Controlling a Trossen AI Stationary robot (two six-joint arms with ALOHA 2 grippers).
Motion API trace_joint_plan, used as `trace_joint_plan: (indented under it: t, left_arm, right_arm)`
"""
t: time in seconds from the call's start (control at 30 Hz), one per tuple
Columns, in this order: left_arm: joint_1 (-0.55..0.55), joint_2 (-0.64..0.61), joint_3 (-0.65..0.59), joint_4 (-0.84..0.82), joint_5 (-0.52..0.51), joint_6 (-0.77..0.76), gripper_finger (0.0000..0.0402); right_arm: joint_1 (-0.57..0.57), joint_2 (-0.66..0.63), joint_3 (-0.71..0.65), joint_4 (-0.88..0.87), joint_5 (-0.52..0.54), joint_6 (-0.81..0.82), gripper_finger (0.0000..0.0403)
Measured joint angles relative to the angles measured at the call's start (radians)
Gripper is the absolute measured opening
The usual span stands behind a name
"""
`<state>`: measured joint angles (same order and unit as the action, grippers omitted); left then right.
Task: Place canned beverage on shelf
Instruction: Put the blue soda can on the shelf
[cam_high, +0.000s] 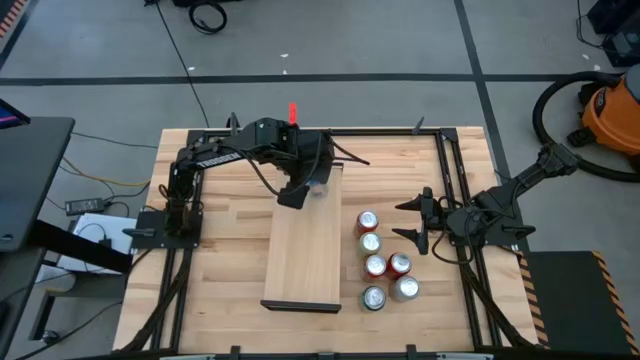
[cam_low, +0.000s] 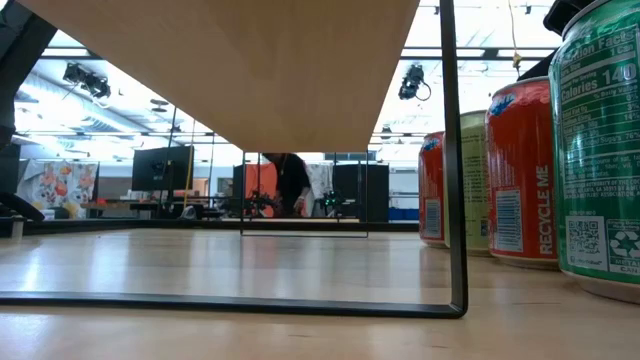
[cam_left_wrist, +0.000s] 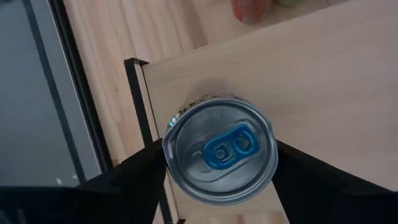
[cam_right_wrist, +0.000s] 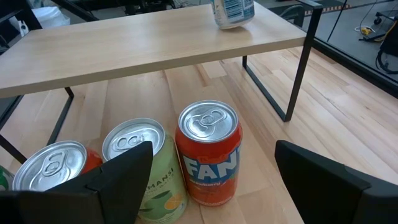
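Note:
A silver can with a blue pull tab (cam_left_wrist: 221, 152) is held tilted over the shelf (cam_high: 300, 250), near the shelf's far end. It also shows in the high view (cam_high: 318, 187) and the right wrist view (cam_right_wrist: 233, 14). My left gripper (cam_left_wrist: 219, 165) hangs over it, slanting down, one finger on each side. My right gripper (cam_high: 418, 220) waits open at the table's right, beside a cluster of several cans (cam_high: 378, 262). An orange can (cam_right_wrist: 208, 152) of that cluster stands just beyond its fingers. My left gripper has the silver can's side walls (cam_left_wrist: 168, 134) between its two fingers (cam_left_wrist: 137, 180), which come steeply from above. The can's own top hides the fingertips, so how far down they reach does not show. The can leans with the gripper, its base not flat on the shelf (cam_left_wrist: 311, 74).
The shelf is a raised plank on thin dark legs (cam_low: 455, 200), with open space beneath it. Most of its top toward the near end is bare wood. Several red and green cans (cam_low: 520, 170) stand on the slatted tabletop to its right. A dark frame rail (cam_high: 450, 200) edges the table.

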<state>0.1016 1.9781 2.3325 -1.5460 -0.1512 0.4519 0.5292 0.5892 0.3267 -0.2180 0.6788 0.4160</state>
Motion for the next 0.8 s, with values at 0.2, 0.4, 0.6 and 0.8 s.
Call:
trace_joint_plan:
  t: [0.2, 0.4, 0.6, 0.8]
  left_arm:
    - [0.001, 0.001, -0.001, 0.007, -0.008, 0.08, 0.0272]
    - [0.001, 0.001, -0.001, 0.007, -0.008, 0.088, 0.0272]
    - [0.001, -0.012, -0.004, -0.009, -0.009, 0.083, 0.0272]
    - [0.0, -0.056, -0.005, -0.035, -0.001, 0.036, 0.0272]
  right_arm:
    - [0.0, 0.0, -0.008, 0.016, 0.0, -0.004, 0.0348]
    - [-0.002, 0.0, -0.031, 0.049, 0.0, -0.019, 0.0348]
    - [-0.002, 0.0, -0.032, 0.075, 0.0, -0.033, 0.0348]
    - [-0.002, 0.0, -0.032, 0.081, 0.003, -0.033, 0.0348]
